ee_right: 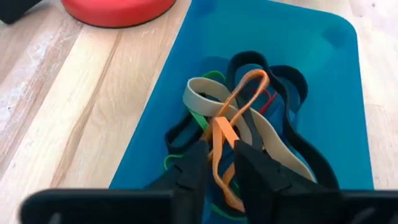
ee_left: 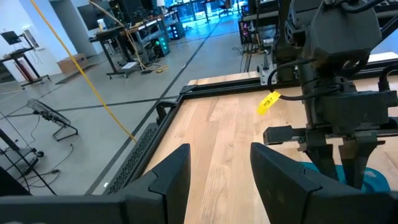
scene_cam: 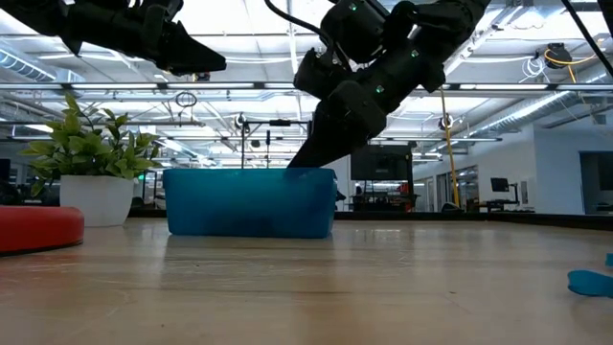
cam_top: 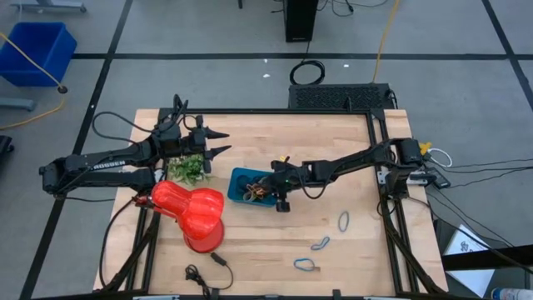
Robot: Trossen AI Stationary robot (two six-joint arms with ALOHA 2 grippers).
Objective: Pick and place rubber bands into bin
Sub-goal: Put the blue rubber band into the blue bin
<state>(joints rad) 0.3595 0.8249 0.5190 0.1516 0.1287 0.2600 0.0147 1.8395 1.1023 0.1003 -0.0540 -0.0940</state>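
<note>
Wooden planks form the table [cam_top: 266, 250], at whose middle the teal bin [cam_top: 241, 177] is set, its long axis running from the red lamp [cam_top: 193, 215] side toward the right arm's side. Inside the bin a tangle of rubber bands [ee_right: 249, 124] is heaped: black, tan, green and an orange band [ee_right: 231, 118] stretched lengthwise. The right gripper [ee_right: 219, 163] is lowered into the bin, its fingers opening at the orange band. Three blue bands [cam_top: 343, 221] are left lying on the table beyond the bin, away from the lamp. The left gripper [ee_left: 219, 167] is held above the table behind the bin, near a leafy plant [cam_top: 188, 169], its fingers spread and holding nothing.
</note>
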